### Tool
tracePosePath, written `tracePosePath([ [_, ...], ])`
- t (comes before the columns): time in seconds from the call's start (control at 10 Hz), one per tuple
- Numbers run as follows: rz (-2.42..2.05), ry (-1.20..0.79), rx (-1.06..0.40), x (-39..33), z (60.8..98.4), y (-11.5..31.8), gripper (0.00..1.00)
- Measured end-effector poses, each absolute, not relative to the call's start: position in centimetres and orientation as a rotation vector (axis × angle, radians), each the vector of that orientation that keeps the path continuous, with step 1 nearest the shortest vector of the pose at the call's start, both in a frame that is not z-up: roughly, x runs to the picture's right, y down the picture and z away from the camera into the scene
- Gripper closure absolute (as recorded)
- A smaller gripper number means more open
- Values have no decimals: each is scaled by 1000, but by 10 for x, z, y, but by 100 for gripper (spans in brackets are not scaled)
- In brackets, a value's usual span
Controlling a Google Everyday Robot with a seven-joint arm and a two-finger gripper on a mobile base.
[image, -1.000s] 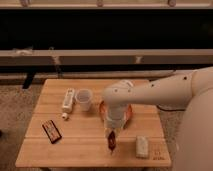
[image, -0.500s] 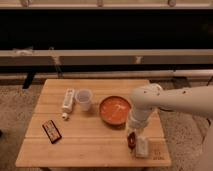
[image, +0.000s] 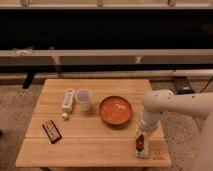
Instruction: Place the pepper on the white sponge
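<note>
- Camera view: the robot's arm reaches in from the right, and its tool (image: pixel 141 136) hangs low over the front right corner of the wooden counter (image: pixel 95 150), directly above the white sponge (image: pixel 144 151).
- The pepper (image: pixel 140 142) shows as a slim dark red sliver at the tool's tip, over the sponge's top face. Whether it rests on the sponge or hovers just above it cannot be told.
- Whether the tool is clenched on the pepper or has released it also cannot be told.
- Risk one: the sponge is small and the pepper is about as long, so a release slightly off centre could let the pepper roll or tip onto the wood.
- Risk two: the sponge sits close to the counter's front edge, so a downward push or sideways drag from the tool could shove it, and the pepper, toward the drop.
- Risk three: a soft sponge gives under pressure and could spring back, flicking the pepper loose.
- Risk four: the orange bowl (image: pixel 115 110) stands just beside the arm's lower link, and a careless swing away could clip its rim.
</note>
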State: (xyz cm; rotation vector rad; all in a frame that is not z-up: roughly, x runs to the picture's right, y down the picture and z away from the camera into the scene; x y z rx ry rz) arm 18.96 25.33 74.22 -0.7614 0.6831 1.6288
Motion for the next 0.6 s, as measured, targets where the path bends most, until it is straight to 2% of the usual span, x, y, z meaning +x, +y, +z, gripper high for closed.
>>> tracePosePath([
  [0.3,1642,712,-768,194,747,261,83],
  [0.4,1649,722,-771,197,745,263,77],
  [0.6,1659,734,-777,199,746,266,57],
])
